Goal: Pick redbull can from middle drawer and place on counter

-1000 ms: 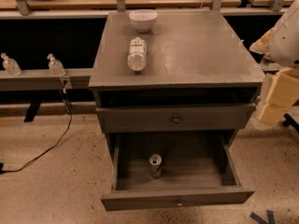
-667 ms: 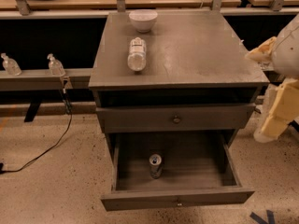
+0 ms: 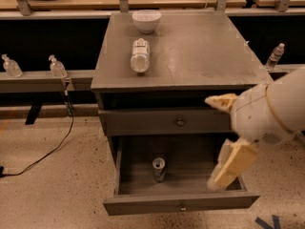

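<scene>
Jaws gape empty on the gripper (image 3: 210, 142) over the drawer's (image 3: 181, 205) right side; the upright can (image 3: 158, 169) looks light, slick and easily dented, so pinch it gently mid-body.

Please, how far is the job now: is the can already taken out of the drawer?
Done: the drawer is pulled open. In hand: the claw, open and holding nothing, hangs over the drawer's right side, apart from the can standing inside. Left: grasp the can, lift it, set it on the counter.
</scene>
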### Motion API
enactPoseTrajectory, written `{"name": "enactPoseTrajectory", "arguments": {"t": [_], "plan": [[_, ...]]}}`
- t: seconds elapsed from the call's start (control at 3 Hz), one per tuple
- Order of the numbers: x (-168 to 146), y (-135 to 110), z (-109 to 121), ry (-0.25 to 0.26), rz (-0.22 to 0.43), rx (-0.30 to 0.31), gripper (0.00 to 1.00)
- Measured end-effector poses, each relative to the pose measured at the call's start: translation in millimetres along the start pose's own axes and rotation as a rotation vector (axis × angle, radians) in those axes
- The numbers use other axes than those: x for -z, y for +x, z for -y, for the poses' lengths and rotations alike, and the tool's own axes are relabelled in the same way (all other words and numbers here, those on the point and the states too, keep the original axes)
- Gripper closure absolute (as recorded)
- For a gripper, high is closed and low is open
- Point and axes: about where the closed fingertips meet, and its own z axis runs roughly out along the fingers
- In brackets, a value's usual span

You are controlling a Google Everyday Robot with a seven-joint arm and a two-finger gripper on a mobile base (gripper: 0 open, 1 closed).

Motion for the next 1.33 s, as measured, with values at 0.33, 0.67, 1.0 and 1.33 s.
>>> {"name": "enactPoseTrajectory", "arguments": {"t": [0.33,0.67,1.0,1.33], "plan": [[-32,-7,-21,0.001,0.087,-0.027,0.00],[-31,-7,-21,0.001,0.069,-0.023,0.00],[-31,-7,-21,0.001,0.064,-0.022,0.00],[-52,-4,-12,0.030,0.121,-0.014,0.00]]}}
